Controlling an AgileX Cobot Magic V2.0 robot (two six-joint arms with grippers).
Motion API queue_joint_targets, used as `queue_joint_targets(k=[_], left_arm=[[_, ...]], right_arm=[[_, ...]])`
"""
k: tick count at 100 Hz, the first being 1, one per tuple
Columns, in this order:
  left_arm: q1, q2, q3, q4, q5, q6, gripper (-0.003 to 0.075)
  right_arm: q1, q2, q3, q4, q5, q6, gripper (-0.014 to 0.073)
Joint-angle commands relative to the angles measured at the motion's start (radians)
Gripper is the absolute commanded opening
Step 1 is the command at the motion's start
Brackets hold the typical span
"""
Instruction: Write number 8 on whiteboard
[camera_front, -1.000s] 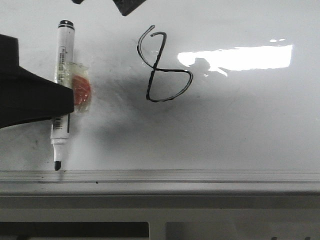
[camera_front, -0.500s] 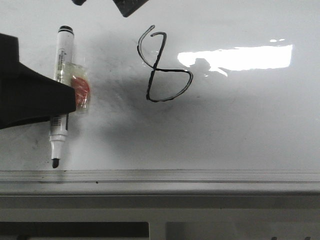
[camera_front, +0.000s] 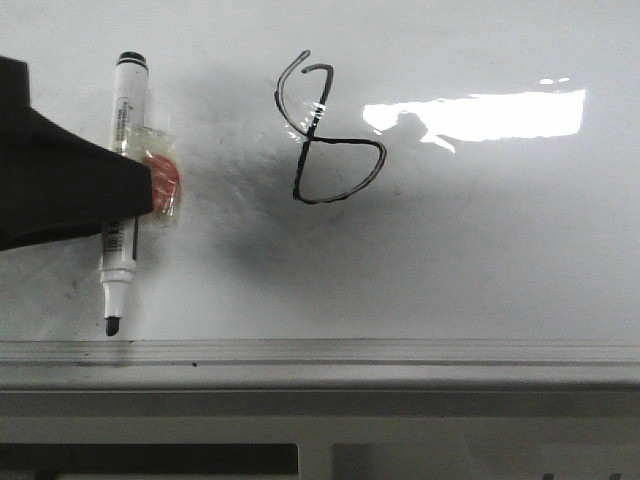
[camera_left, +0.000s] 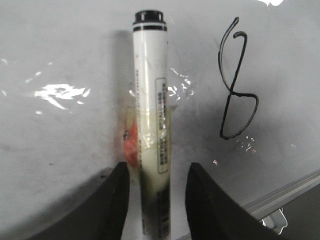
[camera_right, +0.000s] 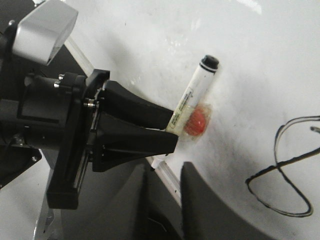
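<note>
The whiteboard (camera_front: 480, 250) bears a black number 8 (camera_front: 306, 140), also seen in the left wrist view (camera_left: 231, 92) and the right wrist view (camera_right: 275, 165). A white marker (camera_front: 125, 100) with an orange blob taped to it (camera_front: 163, 180) lies flat on the board left of the 8, uncapped tip toward the rail. My left gripper (camera_front: 135, 200) straddles the marker's barrel (camera_left: 150, 90), jaws apart with a gap on both sides (camera_left: 156, 170). My right gripper (camera_right: 166, 167) is open and empty, out of the front view, looking at the left gripper (camera_right: 172, 132).
The grey metal edge rail (camera_front: 400, 352) runs along the board's near edge, just below the marker tip (camera_front: 112, 325). A bright glare patch (camera_front: 480, 115) lies right of the 8. Faint grey smudges surround the marker.
The marker has settled on the board. The right gripper's dark parts at the top of the front view have left the frame.
</note>
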Motion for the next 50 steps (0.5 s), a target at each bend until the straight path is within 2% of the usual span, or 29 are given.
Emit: queue_joint_targets(k=[1, 3, 15, 33, 50], left_arm=[[0.0, -0.032, -0.029, 0.009, -0.072, -0.011, 0.0251], [0.0, -0.038, -0.029, 0.009, -0.072, -0.011, 0.0249], [0.0, -0.07, -0.029, 0.014, -0.056, -0.011, 0.02], [0.0, -0.116, -0.014, 0.043, -0.047, 0.023, -0.0023], [0.0, -0.185, 0.041, 0.09, -0.054, 0.025, -0.002]], right_arm=[[-0.001, -0.063, -0.028, -0.034, -0.052, 0.0, -0.0046], [-0.001, -0.069, -0.028, -0.039, -0.052, 0.0, -0.0074], [-0.001, -0.136, 0.013, -0.066, -0.107, 0.0, -0.0063], [-0.001, -0.28, 0.202, -0.089, -0.309, 0.0, -0.0063], [-0.001, -0.469, 0.481, -0.136, -0.571, -0.002, -0.0063]])
